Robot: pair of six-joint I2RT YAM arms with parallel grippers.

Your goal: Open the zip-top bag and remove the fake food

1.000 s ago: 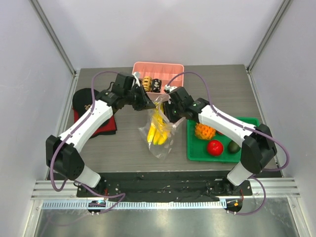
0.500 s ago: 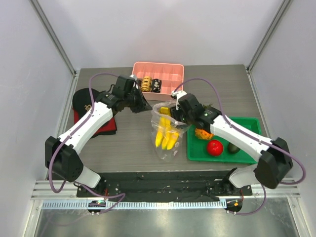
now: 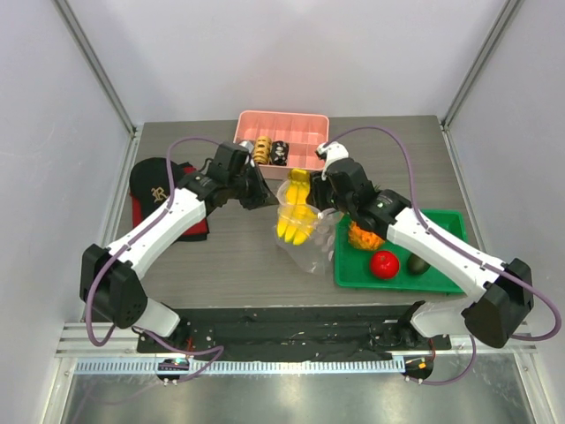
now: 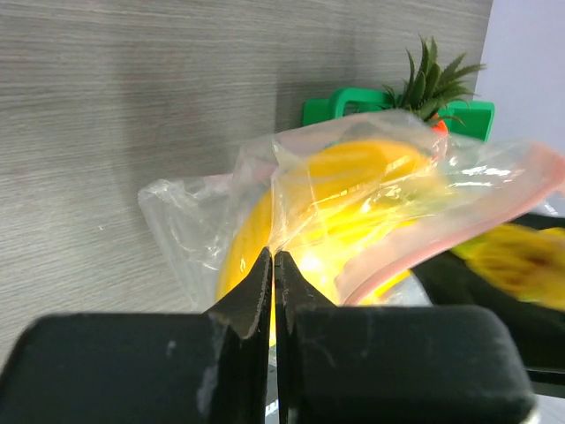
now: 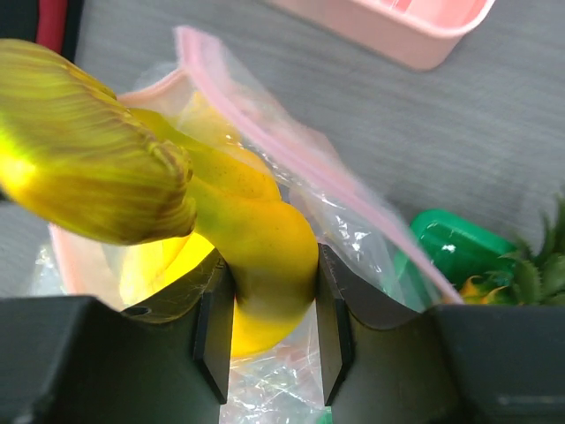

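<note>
The zip-top bag [image 3: 307, 249] sat near the middle of the tabletop [image 3: 221, 256], its mouth lifted toward twelve o'clock and its crumpled lower end trailing toward six; whether that end rested on the grey wood-grain surface could not be told. It was thin clear film, crinkled and glinting, with a pinkish zip strip [image 5: 265, 124] running along the open rim. The left jaws were shut flat on a fold of that film at the bag's ten o'clock side, apparently to anchor the pouch and keep its mouth spread while the contents came out. At the mouth the banana [image 3: 296, 212], a smooth, glossy yellow plastic bunch with curved lobes, was clamped between the right jaws, which reached in from two o'clock and stood partly apart around its rounded body. That grip looked meant to draw it out through the opening, and its upper end seemed to stand clear of the rim. The rest of the fake food lay at four o'clock in a hard green tray [image 3: 397, 283], probably the drop-off place: a knobbly orange pineapple [image 3: 364, 237], a shiny red round fruit [image 3: 384, 263] and a dark green avocado [image 3: 418, 263]. At twelve o'clock stood a pink compartment tray [image 3: 282, 115] holding small yellow and black patterned rolls, and at nine o'clock lay a dark cap [image 3: 152, 181].
</note>
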